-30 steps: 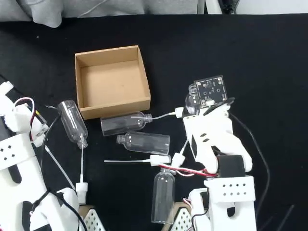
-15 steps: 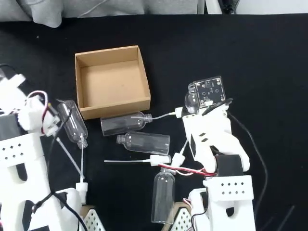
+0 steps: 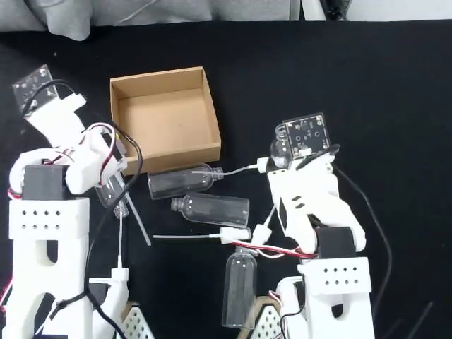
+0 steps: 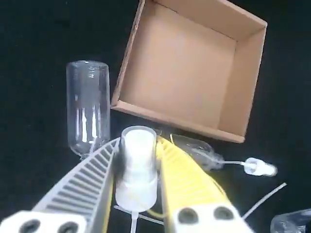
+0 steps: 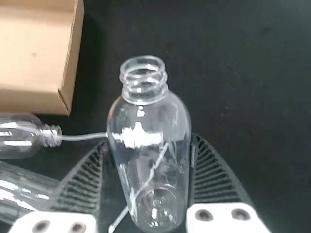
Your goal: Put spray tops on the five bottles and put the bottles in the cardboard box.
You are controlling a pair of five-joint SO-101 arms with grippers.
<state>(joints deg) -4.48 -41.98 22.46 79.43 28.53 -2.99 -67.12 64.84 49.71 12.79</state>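
Note:
My left gripper (image 4: 138, 145) is shut on a white spray top (image 4: 138, 167) whose thin tube trails below it. It hangs above a clear bottle (image 4: 87, 109) that lies beside the cardboard box (image 4: 194, 121). In the high view the left gripper (image 3: 106, 173) is at the box's (image 3: 166, 74) near left corner. My right gripper (image 5: 148, 143) is shut on an upright, open-necked clear bottle (image 5: 148, 145), seen from above as the held bottle (image 3: 281, 145) right of the box, with the right gripper (image 3: 284, 159) around it.
Three more bottles lie on the black table: one with a loose spray tube (image 3: 180, 181), one below it (image 3: 212, 210) and one near the front (image 3: 240, 286). Spare spray tops (image 3: 233, 234) (image 3: 120, 275) with long tubes lie among them. The box is empty.
My left arm has risen from the lower left and swung toward the box's corner, carrying the spray top and its tube. The right arm and its bottle have stayed put.

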